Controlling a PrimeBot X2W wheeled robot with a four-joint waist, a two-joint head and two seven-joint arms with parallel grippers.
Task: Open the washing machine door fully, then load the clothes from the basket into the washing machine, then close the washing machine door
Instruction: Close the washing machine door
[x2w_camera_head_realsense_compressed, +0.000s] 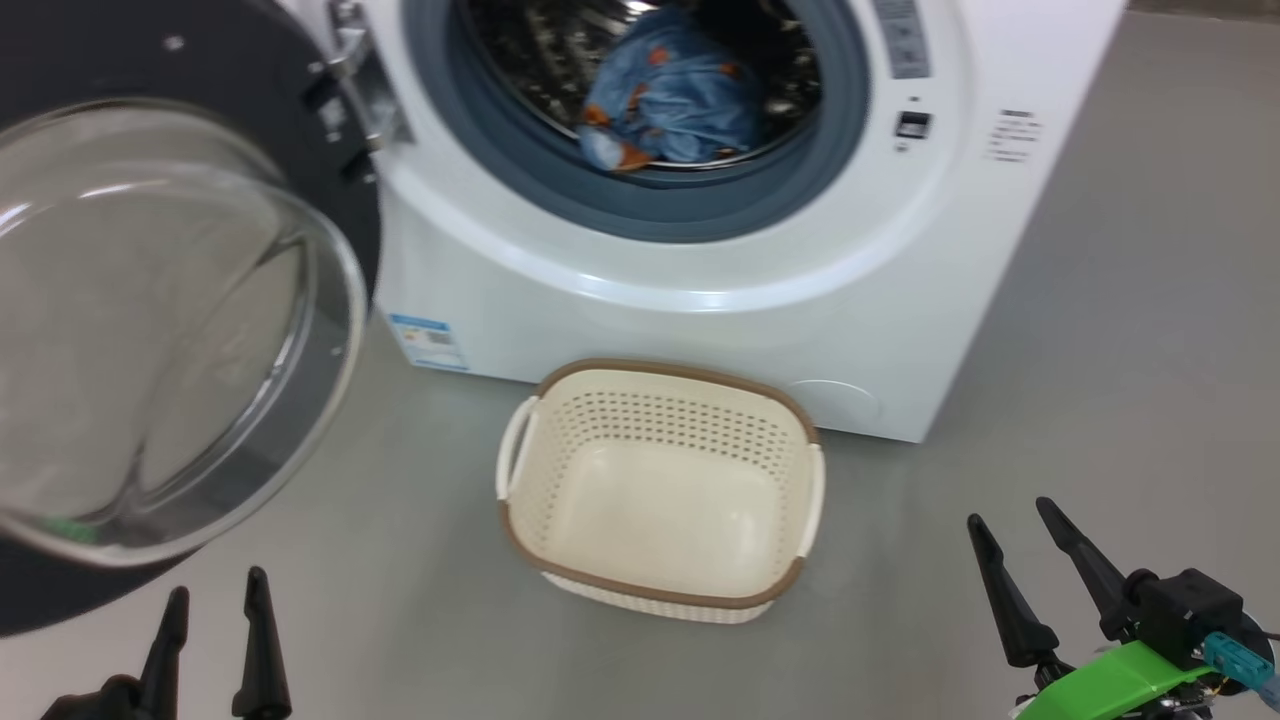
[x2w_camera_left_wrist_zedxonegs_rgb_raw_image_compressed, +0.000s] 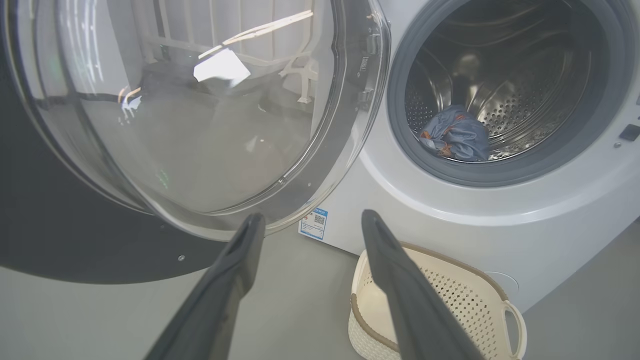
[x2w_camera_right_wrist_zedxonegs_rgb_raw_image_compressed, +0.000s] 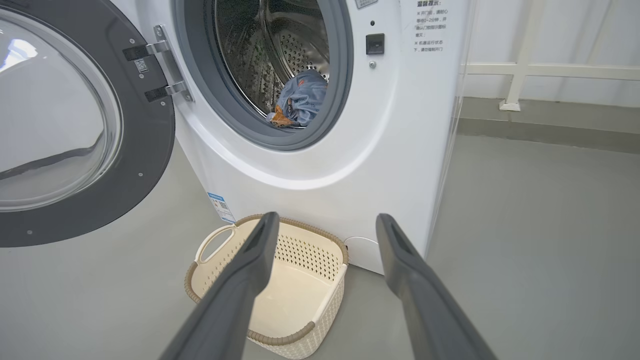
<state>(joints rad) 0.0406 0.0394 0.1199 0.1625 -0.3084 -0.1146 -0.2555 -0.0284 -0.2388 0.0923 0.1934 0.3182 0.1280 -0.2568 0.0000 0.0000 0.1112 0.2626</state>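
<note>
- Hovering at the lower left of the head view, the left gripper has its two dark fingers spread wide apart and holds nothing.
- The right gripper, at the lower right, is spread just as wide and is also empty. A green part sits on its wrist.
- Between the two grippers, on the grey floor, sits the basket, cream with a brown rim. Its bare bottom is in plain sight.
- The basket stands just in front of the washing machine, near the lower front panel.
- The clothes, light blue with orange-brown marks, lie bunched at the bottom of the steel drum, just behind the grey rubber ring.
- The washing machine door stands swung open to the left of the opening on a metal hinge. Its clear glass bowl bulges toward the head camera, above the left gripper.
- A small blue label marks the machine's lower left corner.
</note>
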